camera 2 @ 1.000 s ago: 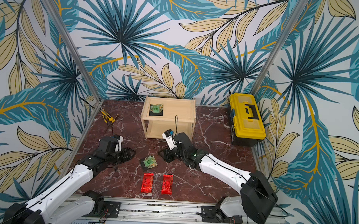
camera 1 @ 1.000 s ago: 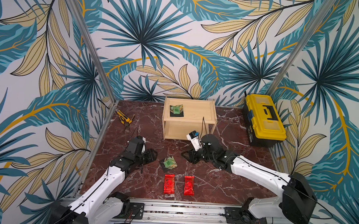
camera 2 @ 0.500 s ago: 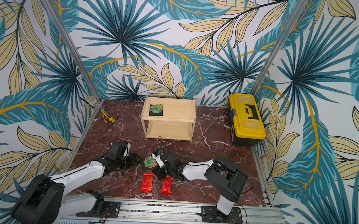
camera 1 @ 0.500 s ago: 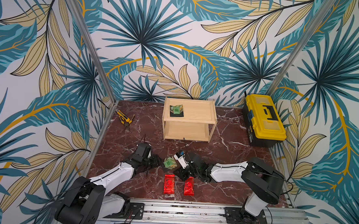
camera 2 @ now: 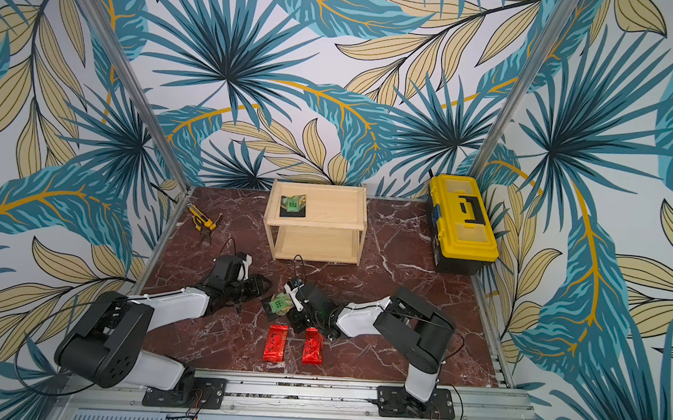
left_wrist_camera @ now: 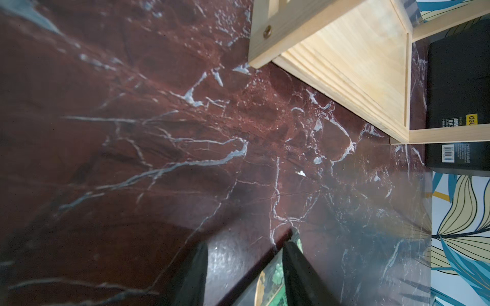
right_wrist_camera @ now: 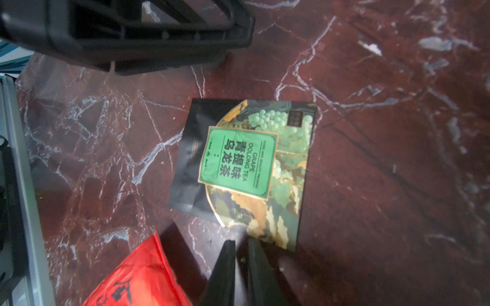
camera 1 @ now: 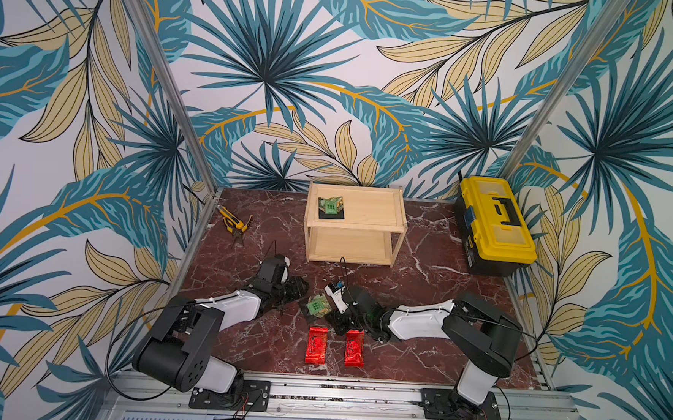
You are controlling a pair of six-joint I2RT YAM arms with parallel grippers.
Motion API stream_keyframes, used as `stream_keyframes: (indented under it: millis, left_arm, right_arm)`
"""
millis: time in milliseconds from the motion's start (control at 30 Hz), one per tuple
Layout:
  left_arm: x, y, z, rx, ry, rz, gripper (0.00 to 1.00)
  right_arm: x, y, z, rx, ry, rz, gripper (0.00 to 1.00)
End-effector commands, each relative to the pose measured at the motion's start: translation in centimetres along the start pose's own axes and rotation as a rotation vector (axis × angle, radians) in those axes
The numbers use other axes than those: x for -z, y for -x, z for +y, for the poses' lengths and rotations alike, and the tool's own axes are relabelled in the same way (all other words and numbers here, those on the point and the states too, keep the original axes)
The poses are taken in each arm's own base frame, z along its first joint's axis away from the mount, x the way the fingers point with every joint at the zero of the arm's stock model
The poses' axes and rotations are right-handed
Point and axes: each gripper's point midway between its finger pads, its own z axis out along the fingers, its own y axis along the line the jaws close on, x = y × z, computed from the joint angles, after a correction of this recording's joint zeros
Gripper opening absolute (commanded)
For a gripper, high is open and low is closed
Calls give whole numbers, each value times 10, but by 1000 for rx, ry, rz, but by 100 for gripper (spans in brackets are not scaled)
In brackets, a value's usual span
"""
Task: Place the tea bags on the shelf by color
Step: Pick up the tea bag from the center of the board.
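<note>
A green tea bag (camera 1: pixel 317 306) lies flat on the dark red marble table (camera 1: pixel 422 278), low and just left of centre in both top views, between the two arms. The right wrist view shows its green label and black edge clearly, with the right gripper (right_wrist_camera: pixel 240 245) at its near corner: the two dark fingers stand almost together with only a narrow slit between them, and whether they actually pinch the foil corner cannot be told from this angle. The left gripper (left_wrist_camera: pixel 244 250) sits at the packet's other side with its fingers plainly parted, one of them lying over the packet's edge. Just below in the top views, two red tea bags (camera 1: pixel 316 345) (camera 1: pixel 354 348) lie side by side near the front rail, apart from each other. A second green tea bag (camera 1: pixel 330 208) rests on the top tray of the wooden shelf (camera 1: pixel 374 221), at its left end, above centre. A yellow toolbox (camera 1: pixel 494 223) stands at the right edge, and a small yellow tool (camera 1: pixel 234 223) lies at the left.
</note>
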Motion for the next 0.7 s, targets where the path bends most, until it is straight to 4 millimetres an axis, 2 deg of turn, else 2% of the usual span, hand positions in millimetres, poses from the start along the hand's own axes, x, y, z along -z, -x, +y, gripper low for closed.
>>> stream_keyframes:
  millis: [0,133,333,667]
  left_arm:
    - [1,-7,-3,-14,-21,30,50]
    - [10,-17,2,-1,-11,41,49]
    - [24,-21,6,36,-6,9,50]
    - [21,-43,19,78,-15,41,50]
  right_arm:
    - [-10,-16,-20,-26,-69,56,17]
    - [-13,-17,-25,-31,-78,66,16]
    - [-17,-10,-28,-35,-54,61,16]
    - [-32,15,-37,-27,-29,54,15]
